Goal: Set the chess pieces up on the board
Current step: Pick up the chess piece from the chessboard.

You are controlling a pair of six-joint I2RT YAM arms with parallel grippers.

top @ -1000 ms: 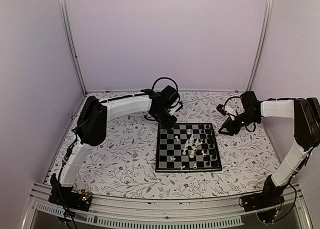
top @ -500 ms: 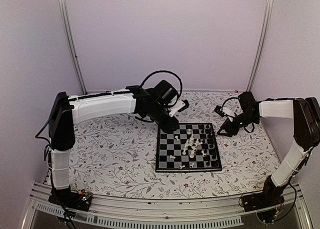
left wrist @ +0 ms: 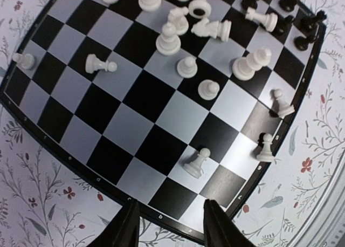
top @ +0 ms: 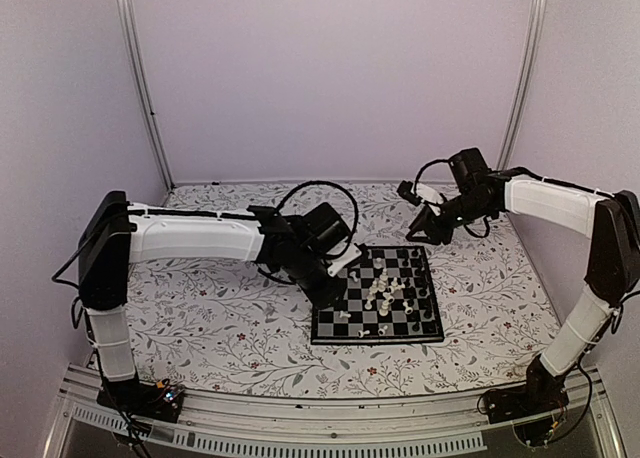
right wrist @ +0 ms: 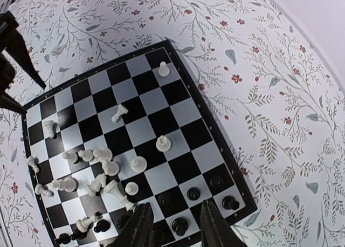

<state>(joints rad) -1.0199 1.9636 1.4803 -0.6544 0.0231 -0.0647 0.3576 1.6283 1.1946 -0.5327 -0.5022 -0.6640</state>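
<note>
The board (top: 335,320) lies flat on the floral table. White chess pieces (top: 385,290) stand or lie toppled in a loose cluster at its middle; black ones (top: 428,300) sit along its right side. My left gripper (top: 333,284) hovers over the board's far left edge. In the left wrist view it (left wrist: 171,228) is open and empty above the border, with a white pawn (left wrist: 195,162) just ahead. My right gripper (top: 416,232) hovers above the board's far right corner. In the right wrist view it (right wrist: 175,225) is open and empty over several black pieces (right wrist: 193,193).
The floral table surface (top: 230,318) surrounds the board. Pale walls and metal frame posts (top: 140,78) enclose the back and sides. A black cable loop (top: 315,193) arches above the left wrist.
The left arm has risen and stretched out, and its gripper has moved nearer along the board's left edge. The right gripper has moved left and farther back, from beside the board to its far right corner.
</note>
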